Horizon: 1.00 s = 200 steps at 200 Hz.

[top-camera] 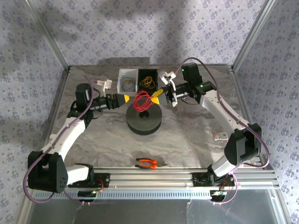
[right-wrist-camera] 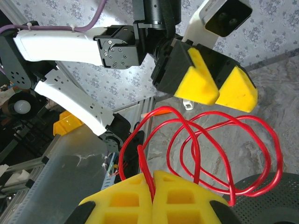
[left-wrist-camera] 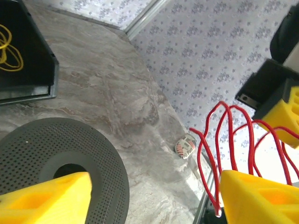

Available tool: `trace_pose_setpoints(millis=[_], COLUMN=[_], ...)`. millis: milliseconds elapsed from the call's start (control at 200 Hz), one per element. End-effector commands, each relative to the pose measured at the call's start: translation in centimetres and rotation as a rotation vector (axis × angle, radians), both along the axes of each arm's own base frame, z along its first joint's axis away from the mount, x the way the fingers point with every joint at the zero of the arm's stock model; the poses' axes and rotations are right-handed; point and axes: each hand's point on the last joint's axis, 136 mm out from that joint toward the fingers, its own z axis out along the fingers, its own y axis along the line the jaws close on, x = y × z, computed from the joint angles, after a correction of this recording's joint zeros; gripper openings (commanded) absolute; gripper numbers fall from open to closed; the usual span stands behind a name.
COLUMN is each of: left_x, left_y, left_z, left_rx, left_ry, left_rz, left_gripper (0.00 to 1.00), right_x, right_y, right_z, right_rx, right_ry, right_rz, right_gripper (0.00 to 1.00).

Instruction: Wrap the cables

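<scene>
The left gripper [top-camera: 122, 99] hovers beside the loops with its yellow foam-padded fingers [left-wrist-camera: 46, 198] spread wide, grasping nothing. The thin red cable [top-camera: 142, 100] hangs in several loose coils between the two grippers, above the black perforated round disc [top-camera: 144, 123]. The right gripper [top-camera: 158, 94] has its fingers [right-wrist-camera: 126, 196] clenched on one strand. The coil looks formed but not tied off, so the next move probably calls for the left fingers to close on the bundle's free side and steady it. The grey marbled table [top-camera: 187, 135] carries a white bin [top-camera: 120, 74], a black bin [top-camera: 141, 72] and orange-handled pliers [top-camera: 146, 163]. Lilac floral-patterned walls [top-camera: 140, 28] enclose it.
</scene>
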Motion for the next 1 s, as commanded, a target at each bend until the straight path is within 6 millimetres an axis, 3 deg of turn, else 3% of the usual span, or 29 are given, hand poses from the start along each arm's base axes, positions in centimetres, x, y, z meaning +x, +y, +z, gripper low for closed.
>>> trace_pose_setpoints(millis=[0,305,994], left_x=[-0.9,-1.1,-2.0], left_y=[-0.9,-1.7,-2.6], left_z=[0.9,0.5,1.1], left_rx=[-0.013,-0.018,-0.032], left_ry=[-0.065,-0.064,-0.081], left_rz=[-0.061,-0.086,-0.131], left_gripper=[0.66,0.42,0.38], right_x=[-0.3,0.1,0.5], right_y=[0.3,0.5,1.1], right_z=[1.0,1.1,1.2], right_rx=[0.023,0.023,0.024], right_ry=[-0.009,-0.009,-0.009], right_rz=[0.037,0.038,0.049], right_gripper=[0.0,0.0,0.0])
